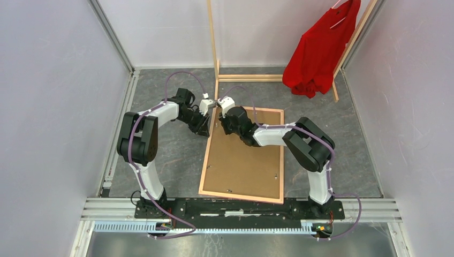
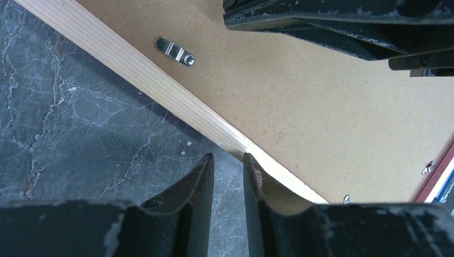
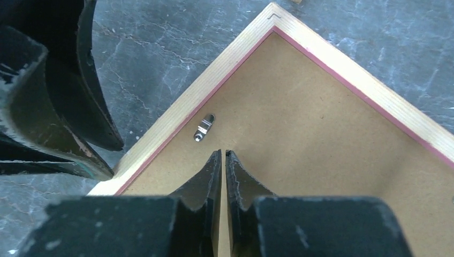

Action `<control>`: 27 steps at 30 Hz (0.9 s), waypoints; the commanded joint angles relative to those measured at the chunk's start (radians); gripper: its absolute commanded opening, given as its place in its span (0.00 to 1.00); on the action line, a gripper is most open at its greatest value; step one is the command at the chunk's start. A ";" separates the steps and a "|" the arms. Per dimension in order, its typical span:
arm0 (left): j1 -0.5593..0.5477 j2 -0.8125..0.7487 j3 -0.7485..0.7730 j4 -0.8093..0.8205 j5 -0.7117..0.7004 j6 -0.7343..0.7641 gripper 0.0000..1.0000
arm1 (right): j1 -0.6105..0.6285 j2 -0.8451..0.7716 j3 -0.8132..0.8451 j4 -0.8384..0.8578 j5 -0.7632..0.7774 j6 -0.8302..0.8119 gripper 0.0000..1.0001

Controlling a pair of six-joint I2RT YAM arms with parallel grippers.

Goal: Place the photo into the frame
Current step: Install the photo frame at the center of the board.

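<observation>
The frame [image 1: 243, 160] lies face down on the grey floor, brown board backing up, light wood edges and a thin pink inner line showing. My left gripper [image 1: 212, 113] is at the frame's left edge near the far left corner. In the left wrist view it [image 2: 227, 160] is open by a narrow gap, with nothing between the fingers, and its tips are just outside the wood edge [image 2: 160, 85]. My right gripper [image 1: 221, 119] is over the backing [image 3: 321, 150] close by. In the right wrist view it [image 3: 222, 155] is shut and empty. The photo is not in view.
A metal turn clip [image 3: 204, 127] sits on the backing by the left edge, also in the left wrist view [image 2: 175, 51]. A bare-wood clothes rack [image 1: 214, 43] with a red shirt [image 1: 320, 48] stands at the back. Pale walls close both sides.
</observation>
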 commanded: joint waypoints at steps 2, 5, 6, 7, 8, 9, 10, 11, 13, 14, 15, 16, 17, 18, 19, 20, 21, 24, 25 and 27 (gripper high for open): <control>-0.002 0.001 -0.004 0.021 0.030 -0.022 0.33 | -0.033 0.022 0.034 0.071 -0.146 0.120 0.03; -0.002 0.001 -0.007 0.022 0.027 -0.020 0.33 | -0.061 0.047 0.045 0.091 -0.243 0.206 0.00; -0.002 -0.002 -0.009 0.022 0.026 -0.018 0.33 | -0.075 0.057 0.053 0.098 -0.274 0.230 0.00; -0.002 -0.006 -0.011 0.022 0.027 -0.016 0.33 | -0.088 0.068 0.060 0.100 -0.303 0.259 0.00; -0.003 -0.009 -0.013 0.022 0.027 -0.014 0.33 | -0.100 0.079 0.063 0.109 -0.331 0.286 0.00; -0.004 -0.012 -0.016 0.022 0.028 -0.012 0.33 | -0.113 0.087 0.061 0.121 -0.352 0.307 0.00; -0.004 -0.014 -0.018 0.022 0.027 -0.011 0.33 | -0.123 0.093 0.063 0.128 -0.371 0.328 0.00; -0.004 -0.017 -0.021 0.022 0.027 -0.009 0.33 | -0.131 0.100 0.068 0.129 -0.386 0.347 0.00; -0.005 -0.021 -0.027 0.023 0.027 -0.006 0.33 | -0.145 0.116 0.081 0.127 -0.414 0.370 0.00; -0.005 -0.023 -0.030 0.025 0.027 -0.006 0.33 | -0.150 0.123 0.093 0.119 -0.424 0.375 0.00; -0.007 -0.025 -0.033 0.027 0.025 -0.006 0.33 | -0.152 0.131 0.104 0.103 -0.428 0.376 0.00; -0.007 -0.027 -0.035 0.027 0.024 -0.006 0.33 | -0.154 0.135 0.113 0.095 -0.432 0.373 0.00; -0.007 -0.028 -0.037 0.030 0.023 -0.006 0.33 | -0.156 0.139 0.121 0.087 -0.434 0.372 0.00; -0.008 -0.029 -0.038 0.030 0.022 -0.005 0.33 | -0.155 0.143 0.129 0.079 -0.434 0.371 0.00; -0.008 -0.030 -0.039 0.029 0.021 -0.004 0.33 | -0.155 0.149 0.136 0.070 -0.435 0.369 0.00; -0.008 -0.029 -0.040 0.030 0.021 -0.003 0.33 | -0.155 0.154 0.144 0.060 -0.438 0.369 0.00; -0.008 -0.030 -0.040 0.029 0.018 -0.003 0.33 | -0.155 0.160 0.152 0.054 -0.442 0.369 0.00; -0.008 -0.031 -0.041 0.029 0.018 -0.002 0.33 | -0.157 0.171 0.166 0.040 -0.450 0.369 0.00; -0.008 -0.030 -0.041 0.029 0.019 -0.002 0.33 | -0.158 0.175 0.167 0.039 -0.452 0.369 0.00; -0.008 -0.030 -0.041 0.030 0.017 0.001 0.32 | -0.157 0.173 0.167 0.037 -0.454 0.372 0.00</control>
